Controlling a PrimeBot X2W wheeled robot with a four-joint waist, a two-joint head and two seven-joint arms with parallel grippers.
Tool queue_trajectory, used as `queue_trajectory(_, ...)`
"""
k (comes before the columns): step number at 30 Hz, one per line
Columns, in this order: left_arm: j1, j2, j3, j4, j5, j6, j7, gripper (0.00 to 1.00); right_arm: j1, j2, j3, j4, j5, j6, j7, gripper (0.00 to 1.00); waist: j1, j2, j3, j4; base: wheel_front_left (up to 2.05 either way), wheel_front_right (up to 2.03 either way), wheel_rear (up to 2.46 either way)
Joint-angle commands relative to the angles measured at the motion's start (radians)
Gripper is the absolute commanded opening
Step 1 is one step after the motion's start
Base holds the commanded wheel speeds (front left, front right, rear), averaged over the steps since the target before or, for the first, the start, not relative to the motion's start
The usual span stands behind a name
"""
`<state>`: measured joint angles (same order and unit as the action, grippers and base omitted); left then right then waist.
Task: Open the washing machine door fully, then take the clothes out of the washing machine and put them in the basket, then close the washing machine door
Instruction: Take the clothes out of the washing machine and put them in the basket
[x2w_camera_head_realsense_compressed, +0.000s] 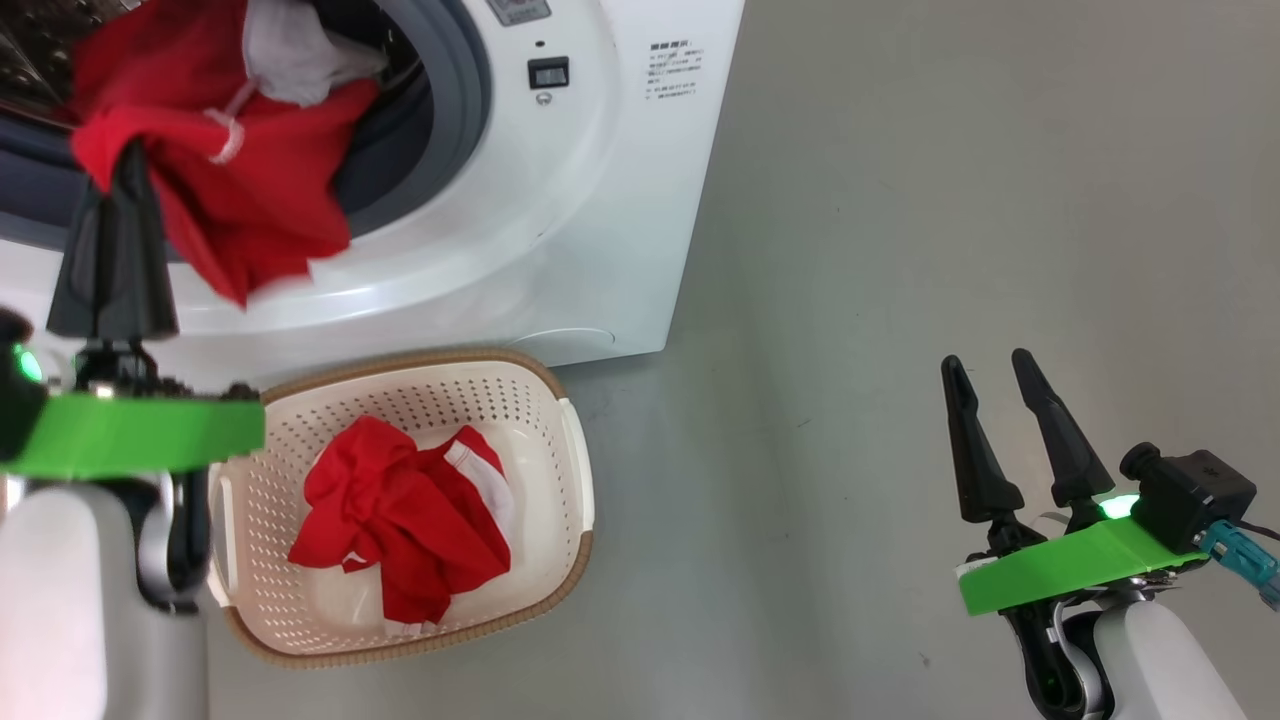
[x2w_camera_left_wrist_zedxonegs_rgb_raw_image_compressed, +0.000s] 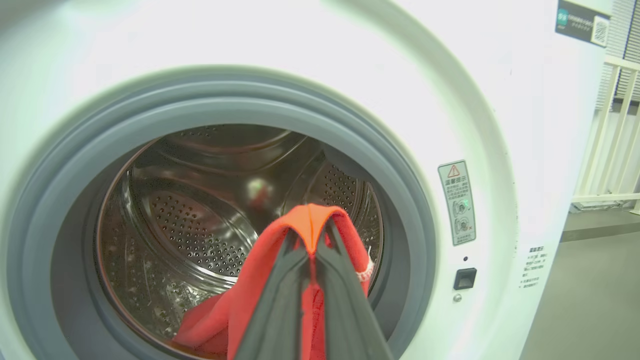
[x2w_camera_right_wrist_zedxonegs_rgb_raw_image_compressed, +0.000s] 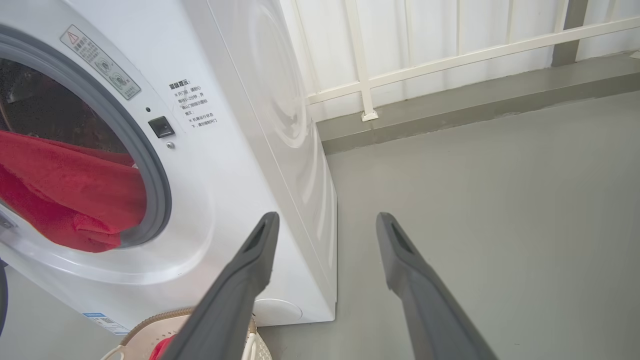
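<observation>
Grey floor (x2w_camera_head_realsense_compressed: 950, 200), white front-loading washing machine (x2w_camera_head_realsense_compressed: 600, 200): left gripper (x2w_camera_head_realsense_compressed: 125, 165) is clamped on the bright red fabric garment (x2w_camera_head_realsense_compressed: 250, 210) trailing from the drum (x2w_camera_left_wrist_zedxonegs_rgb_raw_image_compressed: 190, 220) ahead. I'd pull back till it clears, then lower into the cream perforated basket (x2w_camera_head_realsense_compressed: 575, 480) below; right gripper (x2w_camera_head_realsense_compressed: 985, 365) sits spread, empty.

The basket (x2w_camera_head_realsense_compressed: 578, 480) before the washing machine (x2w_camera_head_realsense_compressed: 600, 200), clothes (x2w_camera_head_realsense_compressed: 400, 510) in both
</observation>
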<state>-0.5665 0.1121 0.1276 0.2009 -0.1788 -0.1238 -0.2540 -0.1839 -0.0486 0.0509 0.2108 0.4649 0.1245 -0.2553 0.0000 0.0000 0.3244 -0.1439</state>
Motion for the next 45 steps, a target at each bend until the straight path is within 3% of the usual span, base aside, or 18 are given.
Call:
queue_trajectory(1,0.029,0.022,0.034,-0.064,0.002,-0.004,-0.008,0.0,0.013,-0.002,0.019,-0.023,-0.011,0.006,-0.006,1.0,0.0,0.0,-0.001,0.001,0.0,0.0,0.0)
queue_trajectory(15,0.226,-0.043,0.048,-0.389,-0.006,0.011,-0.008,0.0,0.014,-0.002,0.01,-0.038,-0.024,0.006,-0.006,1.0,0.0,0.0,0.03,0.019,0.0,0.0,0.0)
queue_trajectory(21,0.268,-0.052,0.022,-0.347,-0.015,0.016,-0.008,0.0,0.001,-0.002,0.012,-0.04,-0.024,0.006,-0.006,1.0,0.0,0.0,0.058,0.02,0.0,0.0,0.0)
queue_trajectory(30,0.25,-0.053,0.006,-0.076,-0.021,0.008,-0.008,0.0,-0.031,-0.002,0.02,-0.051,-0.01,0.006,-0.006,1.0,0.0,0.0,0.121,0.005,0.0,0.0,0.0)
queue_trajectory(45,-0.028,0.033,-0.002,0.494,0.058,-0.004,-0.008,0.0,-0.109,-0.002,0.028,-0.079,0.029,0.006,-0.006,1.0,0.0,0.0,0.301,-0.019,0.0,0.0,0.0)
